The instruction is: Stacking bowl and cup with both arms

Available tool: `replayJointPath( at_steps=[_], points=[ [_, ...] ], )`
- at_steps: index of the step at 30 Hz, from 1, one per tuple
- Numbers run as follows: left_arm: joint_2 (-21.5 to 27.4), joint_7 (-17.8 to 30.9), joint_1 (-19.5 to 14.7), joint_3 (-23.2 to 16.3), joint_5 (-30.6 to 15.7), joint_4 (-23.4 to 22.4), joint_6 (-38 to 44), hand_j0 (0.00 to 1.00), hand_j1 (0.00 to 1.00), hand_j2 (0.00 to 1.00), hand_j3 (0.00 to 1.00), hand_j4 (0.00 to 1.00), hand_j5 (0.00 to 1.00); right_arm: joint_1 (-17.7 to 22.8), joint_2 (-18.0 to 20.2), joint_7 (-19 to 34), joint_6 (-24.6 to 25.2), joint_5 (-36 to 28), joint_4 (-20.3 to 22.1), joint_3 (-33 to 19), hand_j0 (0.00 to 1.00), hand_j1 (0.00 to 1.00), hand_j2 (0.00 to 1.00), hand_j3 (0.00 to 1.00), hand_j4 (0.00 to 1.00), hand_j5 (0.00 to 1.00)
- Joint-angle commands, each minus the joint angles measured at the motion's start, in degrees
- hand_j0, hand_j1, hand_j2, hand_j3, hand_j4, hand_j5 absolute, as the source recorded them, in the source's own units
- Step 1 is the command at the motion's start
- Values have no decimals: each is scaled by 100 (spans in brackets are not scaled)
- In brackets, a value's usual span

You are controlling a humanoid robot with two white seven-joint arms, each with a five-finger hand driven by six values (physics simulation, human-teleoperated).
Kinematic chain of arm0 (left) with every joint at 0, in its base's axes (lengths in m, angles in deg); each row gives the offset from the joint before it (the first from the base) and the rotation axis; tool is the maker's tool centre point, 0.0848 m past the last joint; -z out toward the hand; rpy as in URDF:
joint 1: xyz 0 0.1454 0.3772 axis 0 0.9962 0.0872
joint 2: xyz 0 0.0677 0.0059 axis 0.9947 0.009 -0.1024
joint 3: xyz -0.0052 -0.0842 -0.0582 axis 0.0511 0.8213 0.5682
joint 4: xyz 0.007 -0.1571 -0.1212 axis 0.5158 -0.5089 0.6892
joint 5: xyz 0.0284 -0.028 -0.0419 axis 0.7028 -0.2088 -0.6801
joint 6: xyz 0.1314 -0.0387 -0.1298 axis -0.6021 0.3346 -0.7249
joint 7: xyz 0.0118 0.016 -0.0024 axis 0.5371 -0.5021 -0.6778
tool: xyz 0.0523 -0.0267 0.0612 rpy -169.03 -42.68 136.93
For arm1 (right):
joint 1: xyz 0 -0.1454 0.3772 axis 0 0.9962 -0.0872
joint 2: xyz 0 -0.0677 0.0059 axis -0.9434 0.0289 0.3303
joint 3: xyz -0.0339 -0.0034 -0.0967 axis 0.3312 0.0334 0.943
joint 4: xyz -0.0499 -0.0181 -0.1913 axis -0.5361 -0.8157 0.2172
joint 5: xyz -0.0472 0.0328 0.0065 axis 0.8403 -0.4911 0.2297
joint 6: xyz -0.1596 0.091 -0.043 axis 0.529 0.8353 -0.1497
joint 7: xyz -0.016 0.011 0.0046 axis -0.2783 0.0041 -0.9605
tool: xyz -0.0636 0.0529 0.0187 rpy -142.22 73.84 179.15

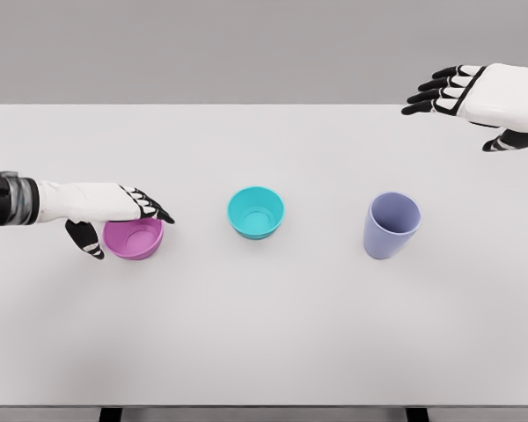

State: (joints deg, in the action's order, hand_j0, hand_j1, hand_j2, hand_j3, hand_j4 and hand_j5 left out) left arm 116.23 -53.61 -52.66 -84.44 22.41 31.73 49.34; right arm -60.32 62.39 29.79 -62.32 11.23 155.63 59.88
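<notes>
Left hand (pixel 114 211) arches over the pink bowl (pixel 134 239), fingers extended.

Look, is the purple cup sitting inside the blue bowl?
No, the purple cup stands alone on the table, apart from the blue bowl.

Matt plastic-looking bowls (pixel 256 212) and cup (pixel 392 225) on smooth matt table (pixel 264 334)

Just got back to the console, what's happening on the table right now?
The left hand is over the small pink bowl, fingers above its rim and thumb at its left side, not clearly gripping. The right hand hovers open over the far right edge. The teal bowl and lavender cup stand untouched, nothing stacked.
</notes>
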Motion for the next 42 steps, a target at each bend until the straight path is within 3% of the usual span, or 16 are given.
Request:
replayJointPath(
  at_steps=[1,6,35,39,42],
  points=[
    [4,-1,0,2,-16,0,9,100,100,100,100,100,100,0,9,-3,16,-25,0,-5,100,100,100,100,100,100],
    [-84,-1,-9,11,72,-202,9,100,100,100,100,100,100,-26,0,-3,16,-25,0,-14,100,100,100,100,100,100],
    [-172,-1,9,29,98,-194,26,100,100,100,100,100,100,-26,0,-3,16,-25,0,-31,100,100,100,100,100,100],
    [-163,-1,18,29,89,-194,17,85,85,85,85,85,85,-18,0,-3,16,-25,0,-31,100,100,100,100,100,100],
    [-163,-1,18,29,81,-194,9,81,81,81,81,81,81,-9,0,-3,16,-25,0,-23,100,100,100,100,100,100]
  ],
)
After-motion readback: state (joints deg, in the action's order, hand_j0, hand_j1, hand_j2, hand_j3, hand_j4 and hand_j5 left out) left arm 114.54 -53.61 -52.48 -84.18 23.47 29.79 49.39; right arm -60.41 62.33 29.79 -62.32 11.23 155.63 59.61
